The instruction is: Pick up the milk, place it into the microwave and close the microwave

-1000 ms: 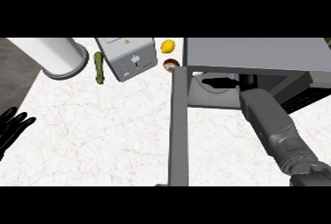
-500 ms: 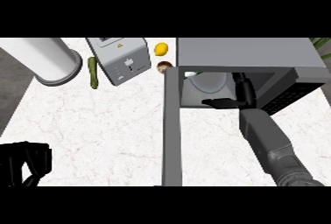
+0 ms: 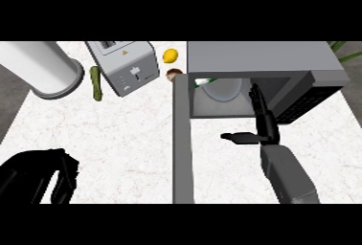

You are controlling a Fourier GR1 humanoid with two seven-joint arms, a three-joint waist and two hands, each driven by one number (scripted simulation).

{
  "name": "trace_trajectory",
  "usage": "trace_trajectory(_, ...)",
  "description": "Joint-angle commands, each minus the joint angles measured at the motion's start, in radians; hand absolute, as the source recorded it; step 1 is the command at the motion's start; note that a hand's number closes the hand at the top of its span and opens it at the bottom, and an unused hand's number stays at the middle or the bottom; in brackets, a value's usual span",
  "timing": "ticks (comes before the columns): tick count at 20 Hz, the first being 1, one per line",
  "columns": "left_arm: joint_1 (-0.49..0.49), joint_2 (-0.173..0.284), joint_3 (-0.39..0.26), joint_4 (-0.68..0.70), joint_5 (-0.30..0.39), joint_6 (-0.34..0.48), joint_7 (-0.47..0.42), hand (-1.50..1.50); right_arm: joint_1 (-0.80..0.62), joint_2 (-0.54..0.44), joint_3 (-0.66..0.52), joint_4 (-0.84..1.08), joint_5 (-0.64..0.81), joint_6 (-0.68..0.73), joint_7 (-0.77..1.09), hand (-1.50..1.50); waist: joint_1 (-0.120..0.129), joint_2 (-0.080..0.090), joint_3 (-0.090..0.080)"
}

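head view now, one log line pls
milk: inside microwave | door: open | right hand: open, at opening | left hand: low left, curled, empty

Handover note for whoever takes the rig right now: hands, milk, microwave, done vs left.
Right hand: open, fingers straight, at the mouth of the microwave, holding nothing.
Left hand: low at the view's left edge over the counter; fingers curled, holding nothing.
Milk: only a small white and green bit shows at the cavity's back left, beside the round plate inside.
Microwave door: wide open, swung toward the robot.
Done: milk appears to be inside, hand released.
Left: clear the right hand from the cavity, then close the door.
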Motion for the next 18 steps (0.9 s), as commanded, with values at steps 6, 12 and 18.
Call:
trace_trajectory(6,-0.008,-0.017,-0.226,0.028,-0.220,0.076,-0.128,1.50,0.346,0.026,0.094,-0.403,-0.022,0.051,0.103,-1.50,-0.016,-0.004,-0.002)
trace_trajectory(12,-0.214,-0.017,-0.356,0.230,-0.363,0.153,-0.181,1.50,0.573,-0.007,0.136,-0.659,-0.043,0.122,0.143,-1.50,-0.024,0.003,-0.001)
trace_trajectory(18,-0.260,-0.017,-0.573,0.467,-0.544,0.286,-0.311,1.50,0.757,-0.049,0.139,-0.862,-0.078,0.184,0.122,-1.50,-0.020,0.007,-0.001)
